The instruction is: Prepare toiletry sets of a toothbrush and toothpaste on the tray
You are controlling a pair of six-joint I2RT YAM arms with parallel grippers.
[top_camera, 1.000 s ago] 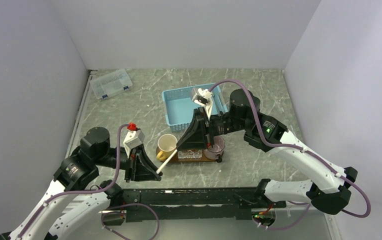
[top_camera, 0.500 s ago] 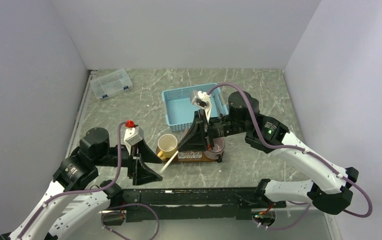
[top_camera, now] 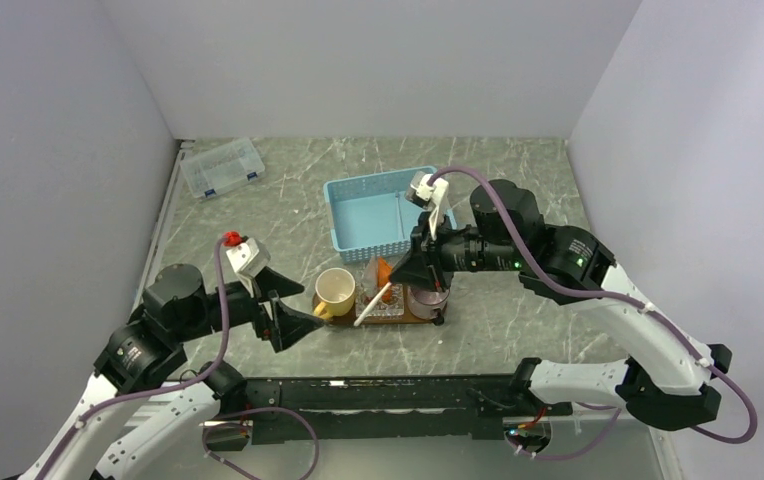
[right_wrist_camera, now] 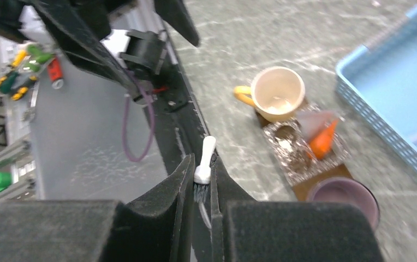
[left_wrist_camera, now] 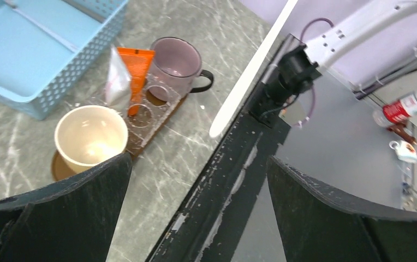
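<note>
The step in hand looks like setting the brush onto the set. The right gripper (right_wrist_camera: 202, 164) is clamped on the thin white stick-like toothbrush (top_camera: 368, 307) at its bristle end. The handle slants down and away from it over the near side of the flat dark-brown wood-look tray (left_wrist_camera: 143, 141), which lies close to the near edge of the tabletop, about midway along it. The left gripper (left_wrist_camera: 198, 161) stands with its jaws wide apart and nothing between them, off to the left of the tray. On the tray are a cream ceramic mug (top_camera: 336, 290) at its left end, a purple mug (top_camera: 428, 296) at its right end, and between them a small clear square holder (left_wrist_camera: 154, 103) with round holes. An orange tube (left_wrist_camera: 135, 71), by the look of it the toothpaste, leans in the holder. Behind the tray is a light-blue mesh basket (top_camera: 378, 215), and a clear lidded plastic box (top_camera: 223, 167) lies near the far left corner. The next move seems to call for the right arm to lower the handle's free end into the holder or a mug beside the tube, then let go without knocking the tube over. The right wrist view alone shows the bristles pinched between the pads. The left wrist view shows the holder's holes and the empty gap between its own fingers. The overhead view shows both arms and the brush in relation to the tray, though it does not show how high the brush hangs.
</note>
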